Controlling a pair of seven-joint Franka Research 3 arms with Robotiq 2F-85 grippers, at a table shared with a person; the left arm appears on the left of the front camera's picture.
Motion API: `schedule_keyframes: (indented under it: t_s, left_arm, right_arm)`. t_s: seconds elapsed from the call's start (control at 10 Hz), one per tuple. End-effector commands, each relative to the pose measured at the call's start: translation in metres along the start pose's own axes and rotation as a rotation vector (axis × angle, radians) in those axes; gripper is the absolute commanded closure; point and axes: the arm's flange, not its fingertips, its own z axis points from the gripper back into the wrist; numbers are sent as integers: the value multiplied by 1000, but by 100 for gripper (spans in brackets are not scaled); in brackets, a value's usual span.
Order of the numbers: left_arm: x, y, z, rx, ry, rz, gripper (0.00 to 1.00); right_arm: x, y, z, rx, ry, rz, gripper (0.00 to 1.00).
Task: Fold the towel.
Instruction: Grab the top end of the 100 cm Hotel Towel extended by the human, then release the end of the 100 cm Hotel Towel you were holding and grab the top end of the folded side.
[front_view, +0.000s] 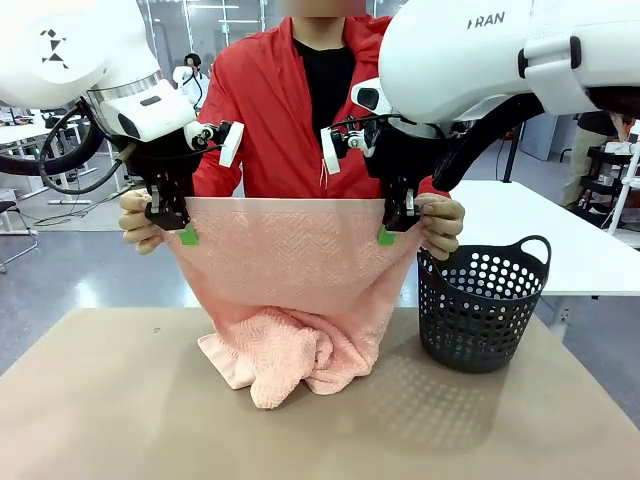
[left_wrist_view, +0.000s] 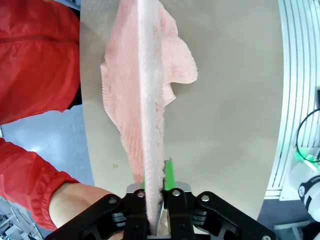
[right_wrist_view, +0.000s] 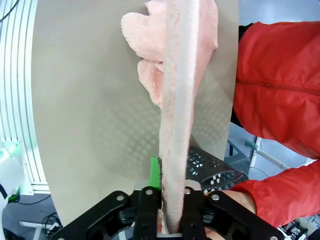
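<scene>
My left gripper (front_view: 178, 222) stands at about 9 o'clock in the front view. Its fingers are clamped on the top left corner of the towel (front_view: 290, 265), and in the left wrist view the hem runs straight between the green pads. One hand of the person (front_view: 137, 222) holds the same corner, just outside my fingers.

The towel hangs between the two arms as a flat pink sheet, and its lower part lies in a heap on the table (front_view: 90, 400), toward 6 o'clock. My right gripper (front_view: 396, 222), at about 3 o'clock, is closed on the top right corner in the same way. The person's other hand (front_view: 443, 225) pinches the cloth just beside it.

I think the main risk is that I hold only the hem. If the person lets go or I pull the arms apart, a corner may slip out. Uneven motion of the arms would skew the top edge and make the fold crooked. The person's fingers are also very near my jaws. The heap may drag and bunch on the table.

A black perforated basket (front_view: 483, 300) stands at 4 o'clock, near the hanging edge, and a low swing of my right arm may knock it. The person's red jacket (front_view: 262, 110) is close behind the towel at 12 o'clock, so there is little room to push forward.
</scene>
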Motion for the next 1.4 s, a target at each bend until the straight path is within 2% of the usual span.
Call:
schedule_keyframes:
  t_s: [0.0,0.3,0.4,1.3]
  left_arm:
    - [-7,-4,0,16,26,-18,100]
    - [-12,-8,1,26,3,-6,100]
    - [-1,-1,1,2,1,0,100]
    - [-1,-1,1,2,1,0,100]
  right_arm:
    - [-1,0,0,-21,-5,-27,100]
    - [-2,0,-2,-3,-28,-24,100]
    - [0,-1,0,-4,-1,-2,100]
    - [0,-1,0,-4,-1,-2,100]
